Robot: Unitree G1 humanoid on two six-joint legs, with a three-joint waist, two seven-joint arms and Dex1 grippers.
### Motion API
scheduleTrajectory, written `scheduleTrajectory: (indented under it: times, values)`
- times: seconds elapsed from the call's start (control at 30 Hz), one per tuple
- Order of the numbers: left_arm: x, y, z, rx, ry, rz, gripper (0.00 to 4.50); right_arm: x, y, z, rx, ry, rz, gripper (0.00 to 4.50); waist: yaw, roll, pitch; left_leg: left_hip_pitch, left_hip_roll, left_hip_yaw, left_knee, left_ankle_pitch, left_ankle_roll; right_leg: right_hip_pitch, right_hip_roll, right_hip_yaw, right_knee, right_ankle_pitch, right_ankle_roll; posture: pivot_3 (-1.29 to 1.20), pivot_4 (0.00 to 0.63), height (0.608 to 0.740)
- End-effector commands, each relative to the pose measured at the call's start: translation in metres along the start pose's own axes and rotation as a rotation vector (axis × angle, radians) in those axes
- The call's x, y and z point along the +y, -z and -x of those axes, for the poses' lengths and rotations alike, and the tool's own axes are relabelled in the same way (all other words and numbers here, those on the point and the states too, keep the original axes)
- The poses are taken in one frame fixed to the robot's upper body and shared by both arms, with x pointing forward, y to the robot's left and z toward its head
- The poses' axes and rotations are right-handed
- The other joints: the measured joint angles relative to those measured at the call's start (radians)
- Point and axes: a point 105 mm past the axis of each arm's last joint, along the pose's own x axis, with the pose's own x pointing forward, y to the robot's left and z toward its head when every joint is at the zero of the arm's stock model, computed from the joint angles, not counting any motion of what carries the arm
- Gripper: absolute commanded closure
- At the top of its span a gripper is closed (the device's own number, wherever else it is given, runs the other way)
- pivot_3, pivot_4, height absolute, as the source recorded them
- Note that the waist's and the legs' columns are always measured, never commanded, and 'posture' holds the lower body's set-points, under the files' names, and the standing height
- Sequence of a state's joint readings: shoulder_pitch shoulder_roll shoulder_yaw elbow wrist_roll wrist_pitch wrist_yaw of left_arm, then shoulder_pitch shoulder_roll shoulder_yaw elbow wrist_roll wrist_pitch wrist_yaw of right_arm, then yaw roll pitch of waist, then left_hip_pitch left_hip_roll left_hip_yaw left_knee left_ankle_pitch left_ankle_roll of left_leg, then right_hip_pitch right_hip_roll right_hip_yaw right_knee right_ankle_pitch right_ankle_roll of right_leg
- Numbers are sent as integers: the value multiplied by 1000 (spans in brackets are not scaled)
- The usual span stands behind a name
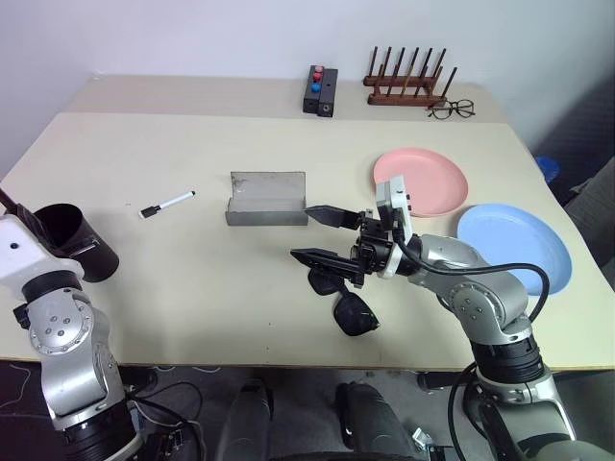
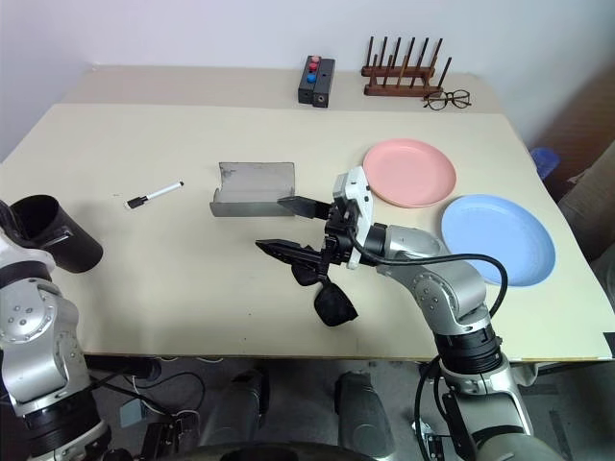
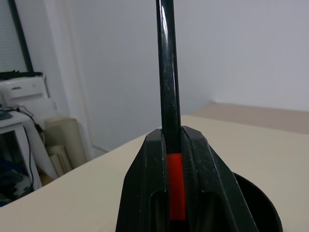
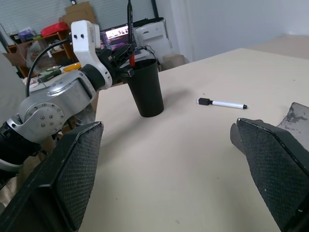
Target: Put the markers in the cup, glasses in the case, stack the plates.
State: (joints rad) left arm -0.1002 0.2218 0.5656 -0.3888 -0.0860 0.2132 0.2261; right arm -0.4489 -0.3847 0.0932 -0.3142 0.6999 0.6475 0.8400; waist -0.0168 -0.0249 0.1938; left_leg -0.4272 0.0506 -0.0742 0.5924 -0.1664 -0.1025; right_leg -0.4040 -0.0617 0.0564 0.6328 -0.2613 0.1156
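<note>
My left gripper hovers at the rim of the black cup on the table's left end. It is shut on the black marker, of which a red piece shows between the finger bases. The black-capped marker lies on the table between the cup and the case. The grey case stands open mid-table. My right gripper is open just in front of the case, fingers pointing left with nothing between them. The black sunglasses lie on the table under its lower finger. Pink plate and blue plate lie side by side on the right.
At the table's back stand a wooden peg rack, clear-lens spectacles and a black box with red and blue buttons. The sunglasses lie near the table's front edge.
</note>
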Motion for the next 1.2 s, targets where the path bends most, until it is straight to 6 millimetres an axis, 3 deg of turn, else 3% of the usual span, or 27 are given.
scheduleTrajectory:
  times: [0.03,0.1,0.2,0.4,0.6,0.7,0.83,0.93,1.0,1.2]
  values:
    - [1,-9,-1,-37,-8,-8,4457,9,-13,-5,-26,-37,52,0,0,0,0,0,0,0,0,0,0,0,0,0,0,0,0,0,150,740]
    - [1,-9,-1,-36,-8,-4,4457,9,-12,-5,-26,-37,51,0,0,0,0,0,0,0,0,0,0,0,0,0,-1,0,0,0,150,740]
    - [2,-8,-1,-38,-14,8,3330,9,-12,-4,-26,-37,50,0,0,0,0,0,0,0,-1,0,0,0,0,0,-1,0,0,0,150,740]
    - [2,-7,-1,-31,-12,-5,433,9,-10,-4,-24,-37,47,0,0,0,0,0,0,0,-1,0,0,0,0,0,-2,0,0,0,150,740]
    - [1,-8,-1,-36,-7,9,433,9,-8,-3,-22,-38,44,0,0,0,0,0,0,0,-1,0,0,0,0,0,-2,0,-1,0,150,740]
    - [-8,-19,-5,-68,34,34,433,9,-8,-3,-22,-36,45,0,1,0,0,-1,0,0,-1,0,0,-1,0,0,-2,0,-1,0,150,740]
    - [-40,-40,-14,-93,188,96,433,9,-6,-2,-20,-35,45,0,4,0,0,-1,0,0,-1,0,0,-1,0,0,-2,0,-1,0,150,740]
    - [-71,-49,-24,-54,354,18,433,7,-6,-2,-19,-34,46,0,0,0,0,-2,0,1,-1,0,0,-1,0,0,-3,1,-1,0,150,740]
    - [-84,-40,-35,60,408,-22,204,6,-6,-2,-18,-34,46,0,-1,0,0,-2,0,1,-2,0,0,-2,0,0,-3,1,-1,0,150,740]
    - [-120,8,-55,500,569,-110,204,5,-7,-6,-20,-38,52,0,-6,0,1,-2,0,0,-3,0,0,-3,0,-1,-2,0,0,0,150,740]
